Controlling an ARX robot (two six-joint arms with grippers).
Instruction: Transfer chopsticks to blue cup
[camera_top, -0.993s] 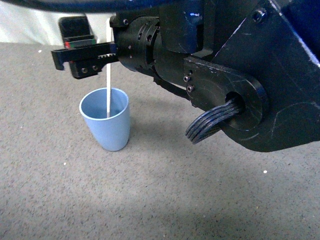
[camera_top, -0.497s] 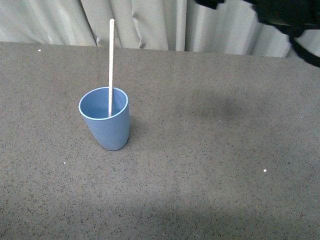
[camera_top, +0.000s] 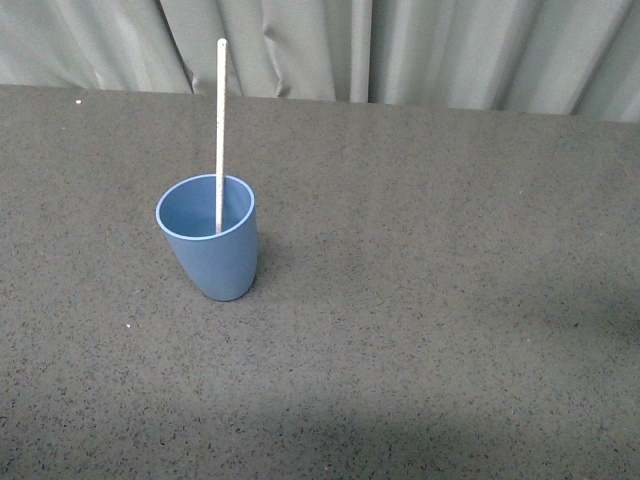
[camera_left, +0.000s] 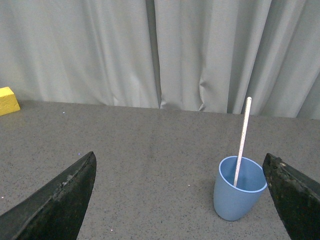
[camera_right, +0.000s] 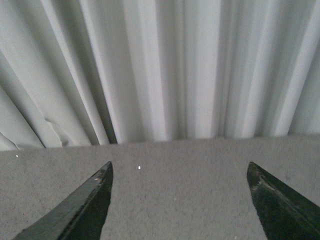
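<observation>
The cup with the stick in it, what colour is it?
The cup is light blue all over, clearest in the front view.

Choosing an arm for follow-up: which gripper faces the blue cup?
The left gripper: its view shows the blue cup holding the chopstick; the right gripper sees only curtain and table.

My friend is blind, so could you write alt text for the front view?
A single cream-white chopstick stands nearly upright inside a light-blue cup on a dark grey speckled table. Pale pleated curtains hang behind; no robot arm is in view.
</observation>
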